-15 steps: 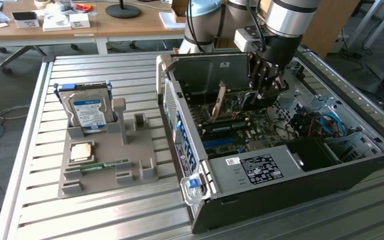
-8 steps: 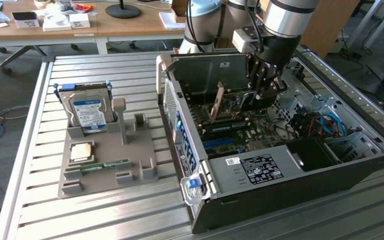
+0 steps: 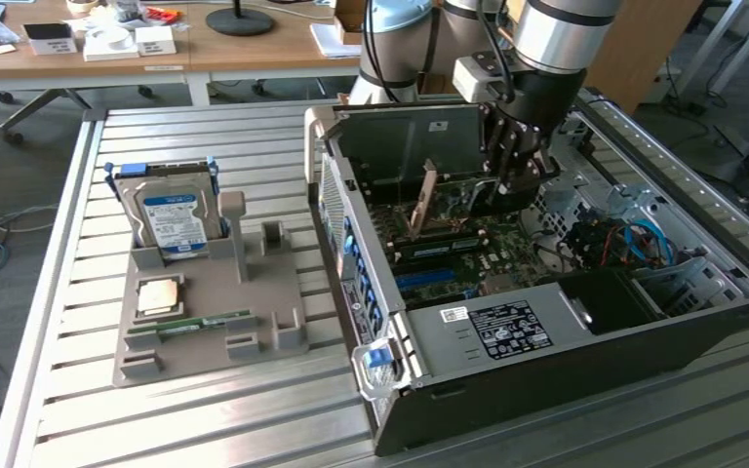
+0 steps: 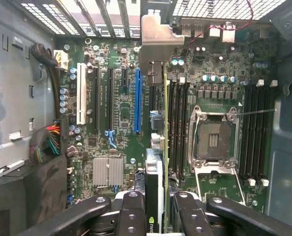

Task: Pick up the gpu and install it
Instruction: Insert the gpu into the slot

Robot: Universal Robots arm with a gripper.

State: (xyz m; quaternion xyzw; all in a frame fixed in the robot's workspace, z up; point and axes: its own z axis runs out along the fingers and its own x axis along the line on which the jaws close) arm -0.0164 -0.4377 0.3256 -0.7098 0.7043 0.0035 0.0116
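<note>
My gripper [image 4: 158,209] hangs inside the open computer case [image 3: 388,322], shut on the gpu [image 4: 156,162]. I see the card edge-on between the black fingers [image 4: 133,211], and its silvery end bracket [image 4: 155,39] reaches toward the case's rear slots. The card hovers over the green motherboard [image 4: 111,88], just beside the long blue slot [image 4: 137,101] and not seated in it. In the exterior view the gripper [image 3: 511,190] is low over the board, near the case's back wall.
A grey holder [image 3: 257,292] on the slatted table carries a hard drive with a blue-white label [image 3: 173,219], a slim green memory stick [image 3: 192,323] and a square chip [image 3: 160,294]. The empty processor socket [image 4: 214,137], memory slots [image 4: 178,128] and cable bundle [image 4: 49,142] flank the card.
</note>
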